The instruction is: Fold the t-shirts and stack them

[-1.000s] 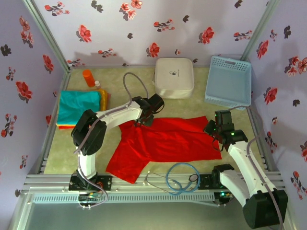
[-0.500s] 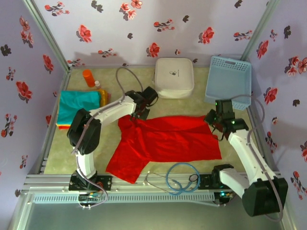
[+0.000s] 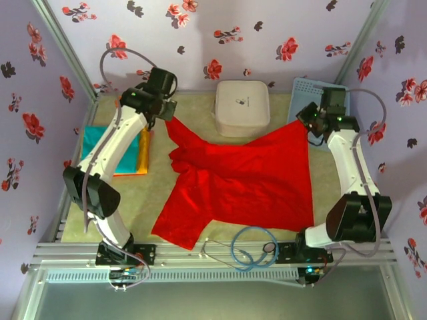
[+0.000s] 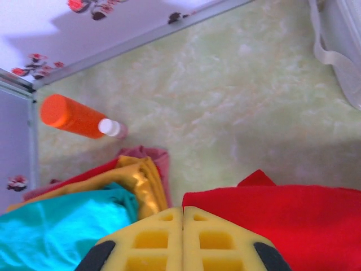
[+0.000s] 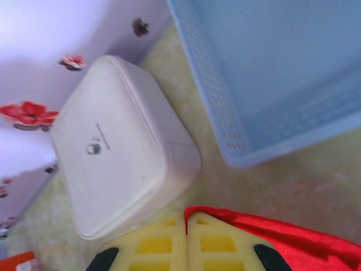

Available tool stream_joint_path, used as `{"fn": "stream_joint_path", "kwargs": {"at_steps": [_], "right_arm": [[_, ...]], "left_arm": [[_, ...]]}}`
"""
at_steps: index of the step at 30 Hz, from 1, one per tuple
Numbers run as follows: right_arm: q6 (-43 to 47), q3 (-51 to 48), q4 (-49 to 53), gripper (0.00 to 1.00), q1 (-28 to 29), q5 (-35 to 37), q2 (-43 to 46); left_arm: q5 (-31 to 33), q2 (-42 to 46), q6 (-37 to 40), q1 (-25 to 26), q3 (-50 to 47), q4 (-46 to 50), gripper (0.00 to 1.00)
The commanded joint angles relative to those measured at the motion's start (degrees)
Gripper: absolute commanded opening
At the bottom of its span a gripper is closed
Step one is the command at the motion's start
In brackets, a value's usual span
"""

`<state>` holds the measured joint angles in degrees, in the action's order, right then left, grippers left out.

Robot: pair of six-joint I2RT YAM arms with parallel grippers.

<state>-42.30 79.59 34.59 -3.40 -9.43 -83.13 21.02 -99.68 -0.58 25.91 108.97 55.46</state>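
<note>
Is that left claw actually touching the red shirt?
Touching. In the left wrist view the red shirt lies against the shut left gripper; the top view shows its corner hanging from it.

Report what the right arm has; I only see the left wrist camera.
Observer: The right gripper is shut on a corner of the red t-shirt.
Operator: Say where the rest of it lies.
Observer: It stretches across to the left gripper, and its near edge lies on the table.
Operator: Name what is beside the right gripper.
Observer: The light blue basket, close on its right.
</note>
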Motion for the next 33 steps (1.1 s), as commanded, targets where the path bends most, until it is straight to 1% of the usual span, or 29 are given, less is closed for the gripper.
{"fn": "stream_joint_path", "kwargs": {"at_steps": [1,4,7,9,12,14,17,22,28,33], "right_arm": [[-2.22,4.94,0.07,0.00,-1.35,-3.64,-2.48],[-3.13,6.26,-0.98,0.00,-2.01,-4.88,-5.04],[-3.26,7.33,-0.89,0.00,-2.05,-6.13,-8.06],[-3.16,7.26,-1.16,0.00,-2.05,-7.21,-9.72],[-3.01,6.66,-1.62,0.00,-1.98,-8.71,-11.43],[-2.64,6.01,-2.08,0.00,-1.96,-8.63,-11.88],[-2.19,5.64,-2.60,0.00,-1.96,-7.88,-12.46],[-1.90,7.58,-3.19,0.00,-1.96,-8.65,-15.66],[-2.78,12.18,-5.04,0.00,-1.96,-10.15,-21.53],[-2.71,19.14,-4.54,0.00,-1.96,-10.78,-27.66]], "left_arm": [[0.43,-0.73,4.64,-2.23,5.47,2.97,0.00],[0.68,-2.24,2.89,-4.87,10.25,5.94,0.00],[1.68,-3.44,1.18,-6.25,14.08,7.91,0.00],[3.44,-4.95,0.40,-6.33,18.15,10.45,0.00],[4.29,-7.71,0.42,-6.22,26.41,14.52,0.00],[4.48,-8.93,1.28,-6.18,29.94,14.58,0.00],[4.50,-11.14,2.48,-6.22,33.56,13.32,0.00],[4.39,-16.88,3.11,-6.05,38.00,9.50,0.00],[4.57,-22.88,4.74,-6.05,38.95,0.83,0.00],[4.64,-27.73,6.41,-6.22,39.14,-6.24,0.00]]}}
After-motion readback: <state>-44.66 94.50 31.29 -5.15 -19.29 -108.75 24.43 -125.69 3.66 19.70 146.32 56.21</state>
